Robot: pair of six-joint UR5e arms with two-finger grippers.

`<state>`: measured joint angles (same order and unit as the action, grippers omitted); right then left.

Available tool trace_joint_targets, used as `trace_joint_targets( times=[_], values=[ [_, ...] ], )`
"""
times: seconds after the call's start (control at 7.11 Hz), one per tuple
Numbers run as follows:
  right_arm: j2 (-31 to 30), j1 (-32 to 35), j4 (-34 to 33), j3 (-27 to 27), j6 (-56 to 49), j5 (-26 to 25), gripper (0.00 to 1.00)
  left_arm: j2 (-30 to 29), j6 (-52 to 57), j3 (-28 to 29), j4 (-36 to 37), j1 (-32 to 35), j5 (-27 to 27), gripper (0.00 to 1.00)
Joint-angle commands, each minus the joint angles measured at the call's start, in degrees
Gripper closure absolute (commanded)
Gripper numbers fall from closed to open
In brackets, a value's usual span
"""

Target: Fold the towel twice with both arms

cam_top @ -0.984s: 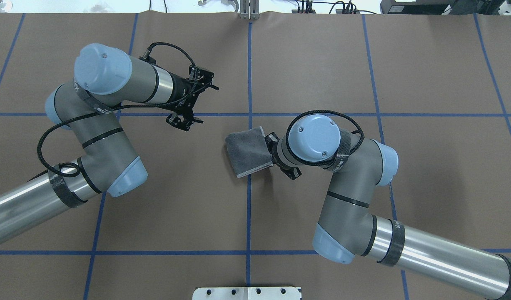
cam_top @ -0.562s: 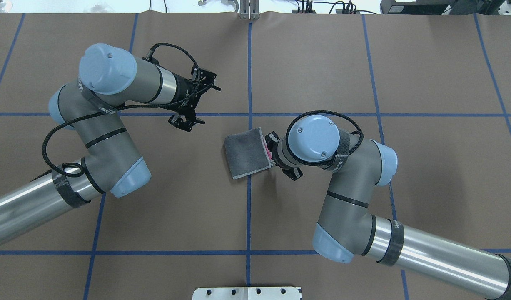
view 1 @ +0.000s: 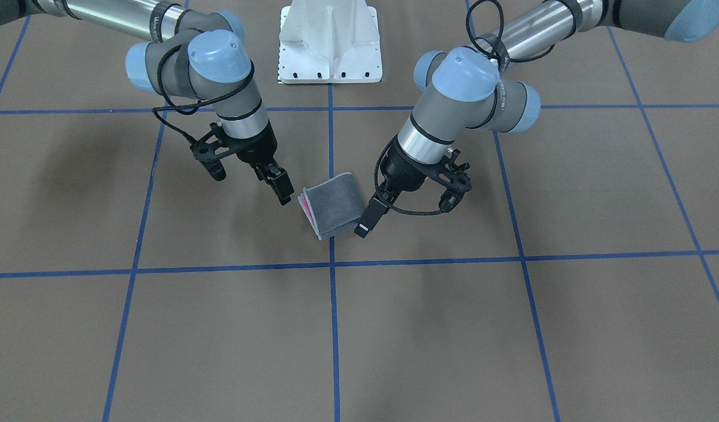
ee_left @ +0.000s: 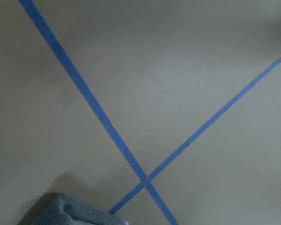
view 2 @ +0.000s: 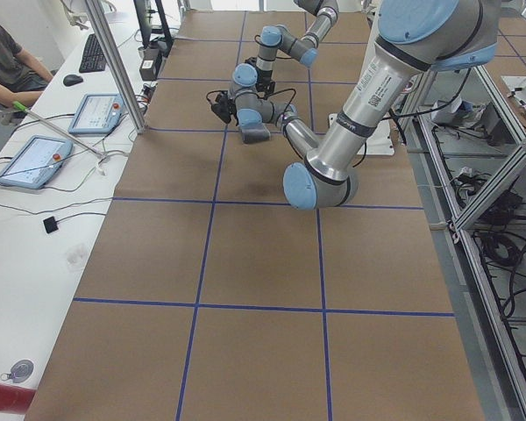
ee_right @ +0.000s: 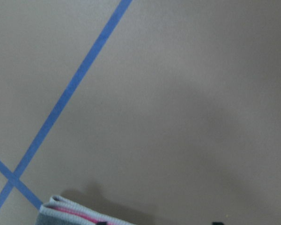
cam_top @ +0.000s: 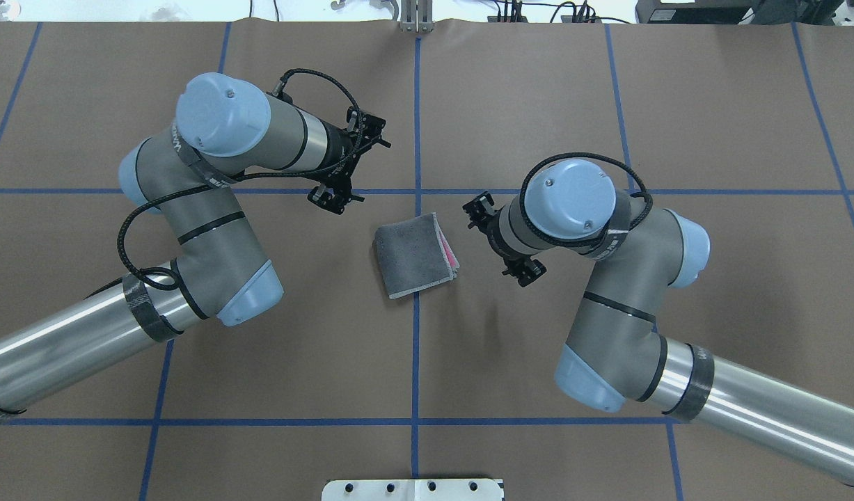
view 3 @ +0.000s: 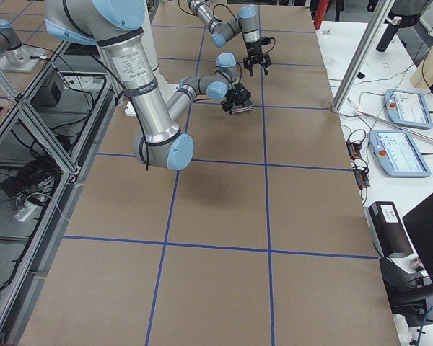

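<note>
Towel (cam_top: 413, 259): folded, dark grey face out, pink at its open edge. It lies flat on the surface (cam_top: 538, 104) at a crossing of blue tape lines (cam_top: 416, 362), between both tools.

Right tool (view 1: 282, 189): has just let go and drawn back, fingers apart, empty.

Left tool (view 1: 366, 221): moved nearer; it is open and empty.

We judge both folds done.

Beyond: white pedestal (view 1: 330, 41), side bench with tablets (view 2: 26, 162).

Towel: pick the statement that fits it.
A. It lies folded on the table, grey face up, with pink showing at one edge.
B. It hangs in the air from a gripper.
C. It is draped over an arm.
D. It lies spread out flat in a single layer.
A: the towel lies folded on the table, grey face up, with a pink strip along one edge.
</note>
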<state>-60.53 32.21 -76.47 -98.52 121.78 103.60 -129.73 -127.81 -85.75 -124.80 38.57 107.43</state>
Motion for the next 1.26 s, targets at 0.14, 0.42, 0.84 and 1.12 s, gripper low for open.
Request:
trace_joint_targets(
  times=[0.14,0.42,0.84,1.12],
  values=[
    [-6.9,9.9,0.0,-2.6,-17.2,7.5,0.00,8.1,24.4,-14.4,13.1,0.4,0.1,0.01],
    [-12.1,17.4,0.0,-2.6,-33.3,12.9,0.00,20.4,48.5,-25.0,20.7,2.2,0.1,0.01],
    [-20.7,27.8,0.2,-2.9,-59.2,18.3,0.00,36.9,92.4,-26.3,20.7,17.0,7.8,0.01],
    [-24.8,32.9,-0.1,-2.9,-75.9,20.9,0.00,39.0,105.3,-19.9,20.7,26.2,15.1,0.01]
  ],
)
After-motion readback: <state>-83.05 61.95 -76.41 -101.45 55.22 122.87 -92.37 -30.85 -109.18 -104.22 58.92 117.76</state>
